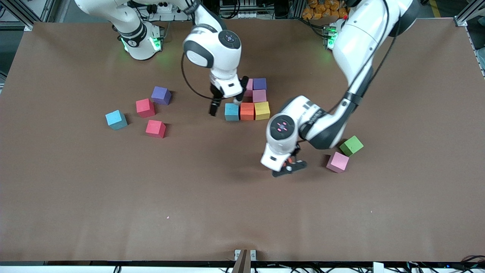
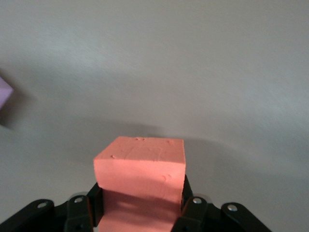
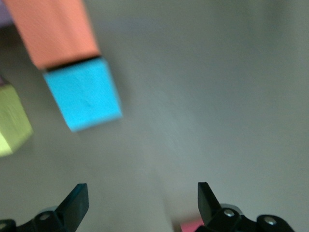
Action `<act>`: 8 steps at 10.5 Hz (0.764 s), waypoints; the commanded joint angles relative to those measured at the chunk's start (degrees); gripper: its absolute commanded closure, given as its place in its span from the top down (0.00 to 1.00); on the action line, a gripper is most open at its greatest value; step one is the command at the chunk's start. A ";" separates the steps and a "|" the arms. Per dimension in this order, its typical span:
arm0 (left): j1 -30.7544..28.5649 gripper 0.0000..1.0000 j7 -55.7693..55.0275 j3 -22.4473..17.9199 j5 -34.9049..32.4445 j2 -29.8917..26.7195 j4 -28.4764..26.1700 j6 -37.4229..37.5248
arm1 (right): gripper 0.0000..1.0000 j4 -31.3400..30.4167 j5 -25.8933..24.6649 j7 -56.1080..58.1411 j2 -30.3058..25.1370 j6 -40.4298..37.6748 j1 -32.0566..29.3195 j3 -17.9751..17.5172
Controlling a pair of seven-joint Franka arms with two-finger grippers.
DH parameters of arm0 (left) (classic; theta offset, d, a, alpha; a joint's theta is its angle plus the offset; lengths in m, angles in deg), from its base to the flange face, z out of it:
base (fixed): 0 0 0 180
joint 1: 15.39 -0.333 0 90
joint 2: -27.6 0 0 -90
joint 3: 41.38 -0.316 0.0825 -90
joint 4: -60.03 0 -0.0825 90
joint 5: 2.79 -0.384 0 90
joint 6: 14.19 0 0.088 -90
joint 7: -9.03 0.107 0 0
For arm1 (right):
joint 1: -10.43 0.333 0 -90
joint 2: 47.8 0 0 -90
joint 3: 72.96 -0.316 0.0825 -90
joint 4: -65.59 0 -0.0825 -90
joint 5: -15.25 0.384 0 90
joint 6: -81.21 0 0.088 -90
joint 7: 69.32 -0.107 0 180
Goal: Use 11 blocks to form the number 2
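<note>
Part of number 2 lies mid-table: blue (image 1: 231,112), orange (image 1: 247,111) and yellow (image 1: 262,110) blocks in a row, with pink (image 1: 259,95), purple (image 1: 259,83) and pink (image 1: 249,84) blocks touching it on the robots' side. My right gripper (image 1: 226,103) (image 3: 142,198) hangs open and empty high over the table, to one side of the blue block (image 3: 84,94). My left gripper (image 1: 290,167) (image 2: 140,203) is shut on an orange block (image 2: 140,169), raised over bare table. A loose pink block (image 1: 337,162) lies beside it.
A green cube (image 1: 351,145) sits next to the loose pink block. Toward the right arm's end lie a purple block (image 1: 161,94), two pink-red blocks (image 1: 145,107) (image 1: 155,128) and a blue block (image 1: 116,119). The brown table (image 1: 151,208) is bare nearer the front camera.
</note>
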 commanded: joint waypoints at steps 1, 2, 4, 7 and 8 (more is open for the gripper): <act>5.35 0.45 0.55 -0.96 1.55 0.20 3.27 0.44 | 1.00 -1.71 4.56 0.38 -6.39 -2.84 -8.73 -1.39; 6.86 0.45 0.55 -1.05 3.29 0.90 4.68 0.17 | 1.00 -1.89 6.85 0.38 -7.89 -2.84 -12.77 -1.38; 8.88 0.45 0.55 -0.97 7.08 1.43 4.96 -2.28 | 1.00 -2.06 10.46 -0.14 -10.44 -2.93 -21.56 -1.39; 12.05 0.44 0.64 -1.05 8.32 2.30 5.05 -2.55 | 1.00 -3.63 11.89 -0.23 -11.15 -1.53 -32.20 -1.03; 12.49 0.44 1.08 -1.05 9.37 2.57 4.96 -2.55 | 1.00 -4.78 12.06 -0.23 -11.07 0.57 -35.37 -1.03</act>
